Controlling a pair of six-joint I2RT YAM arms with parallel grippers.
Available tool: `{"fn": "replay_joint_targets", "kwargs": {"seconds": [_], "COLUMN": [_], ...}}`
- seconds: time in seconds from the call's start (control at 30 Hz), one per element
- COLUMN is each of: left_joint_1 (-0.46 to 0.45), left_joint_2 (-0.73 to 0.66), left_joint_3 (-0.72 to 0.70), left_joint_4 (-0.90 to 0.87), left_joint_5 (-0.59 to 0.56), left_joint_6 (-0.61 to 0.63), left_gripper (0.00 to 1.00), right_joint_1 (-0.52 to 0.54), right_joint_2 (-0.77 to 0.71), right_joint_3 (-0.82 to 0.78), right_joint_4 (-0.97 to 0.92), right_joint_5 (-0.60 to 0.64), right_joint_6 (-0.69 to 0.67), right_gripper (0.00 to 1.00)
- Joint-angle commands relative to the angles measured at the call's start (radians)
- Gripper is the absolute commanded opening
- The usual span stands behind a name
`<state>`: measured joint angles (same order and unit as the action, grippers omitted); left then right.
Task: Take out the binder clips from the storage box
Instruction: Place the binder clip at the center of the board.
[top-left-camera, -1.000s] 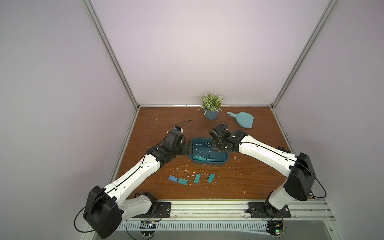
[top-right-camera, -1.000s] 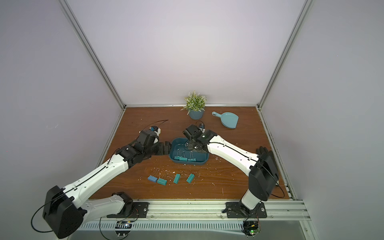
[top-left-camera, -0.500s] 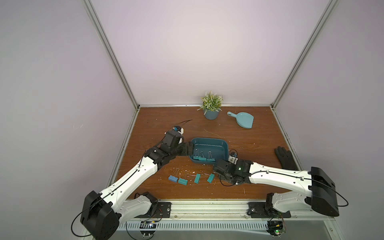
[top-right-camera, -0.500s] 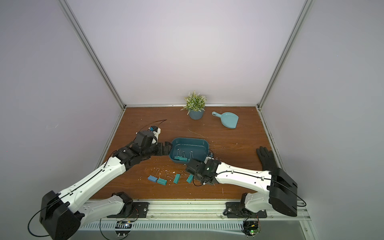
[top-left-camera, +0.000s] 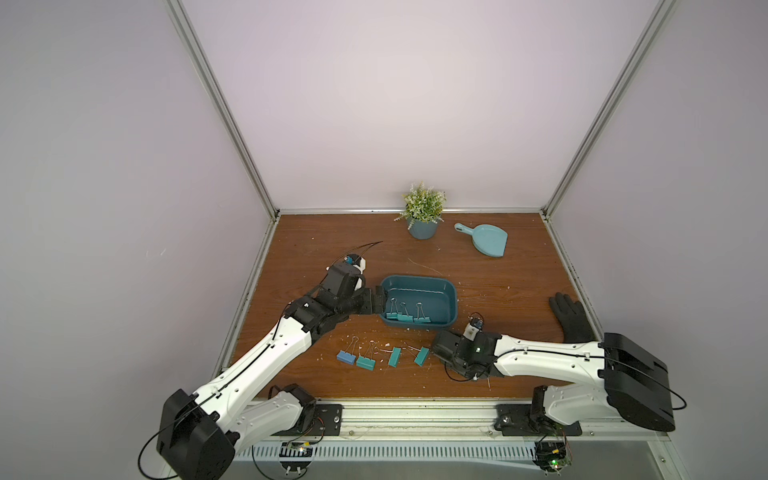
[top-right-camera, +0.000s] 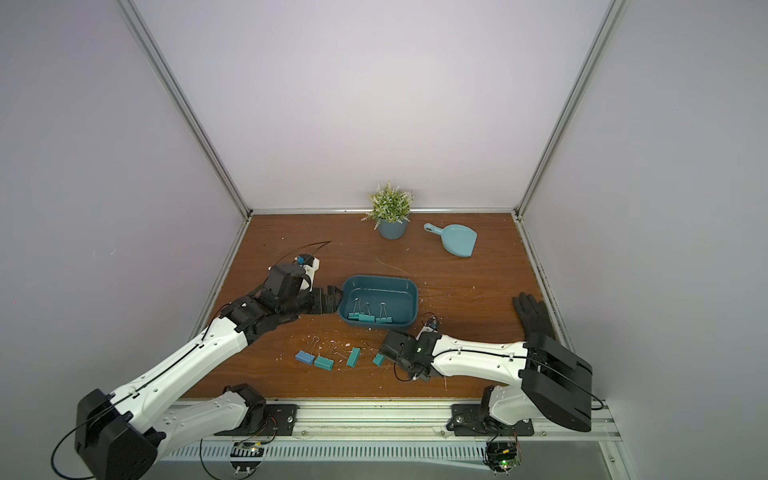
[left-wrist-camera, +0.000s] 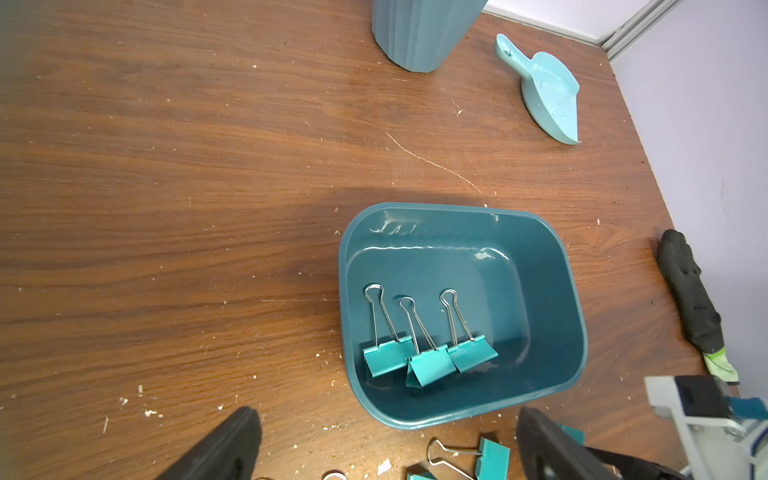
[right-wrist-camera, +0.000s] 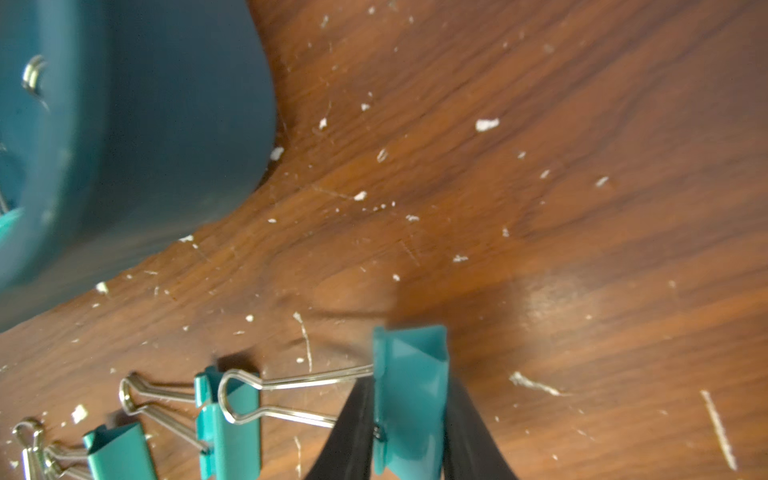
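Left end effector (top-left-camera: 377, 300) is spread wide and empty at mid-frame well above the brown wooden desk (top-left-camera: 519, 286). It hovers near the left end of the shallow dark teal plastic storage box (top-left-camera: 415, 277), not touching it. Three teal binder clips (top-left-camera: 405, 316) lie inside, not yet taken out. Lower down, the right end effector (right-wrist-camera: 409, 386) is closed on a teal wedge-shaped binder clip (right-wrist-camera: 409, 365). That clip is held low at the right end of a row of clips (top-left-camera: 365, 362), probably for release in line.
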<state>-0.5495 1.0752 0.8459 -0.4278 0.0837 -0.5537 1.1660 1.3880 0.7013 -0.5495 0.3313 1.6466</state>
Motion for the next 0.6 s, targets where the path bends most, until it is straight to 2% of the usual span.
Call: {"fn": "replay_joint_targets", "kwargs": {"seconds": [0.0, 0.2, 0.3, 0.47, 0.57], "left_joint_1": [0.009, -0.036, -0.071, -0.099, -0.102], "left_joint_2": [0.018, 0.063, 0.091, 0.165, 0.221], "left_joint_3": [0.013, 0.042, 0.06, 0.092, 0.123], "left_joint_4": [-0.022, -0.021, -0.021, -0.024, -0.035], "left_joint_5": [0.027, 0.025, 0.019, 0.033, 0.042], "left_joint_6": [-0.016, -0.033, -0.046, -0.08, -0.092], "left_gripper": [0.99, 0.99, 0.99, 0.93, 0.89], "right_joint_1": [0.004, 0.005, 0.004, -0.02, -0.079], "right_joint_2": [0.024, 0.006, -0.032, -0.131, -0.203], "right_joint_3": [0.015, 0.051, 0.101, 0.161, 0.161], "right_joint_4": [0.02, 0.014, -0.052, -0.149, -0.136], "right_joint_5": [-0.008, -0.006, 0.032, 0.148, 0.182], "right_joint_6": [0.017, -0.023, -0.057, -0.133, -0.228], "right_gripper": [0.36, 0.74, 0.79, 0.86, 0.96]}}
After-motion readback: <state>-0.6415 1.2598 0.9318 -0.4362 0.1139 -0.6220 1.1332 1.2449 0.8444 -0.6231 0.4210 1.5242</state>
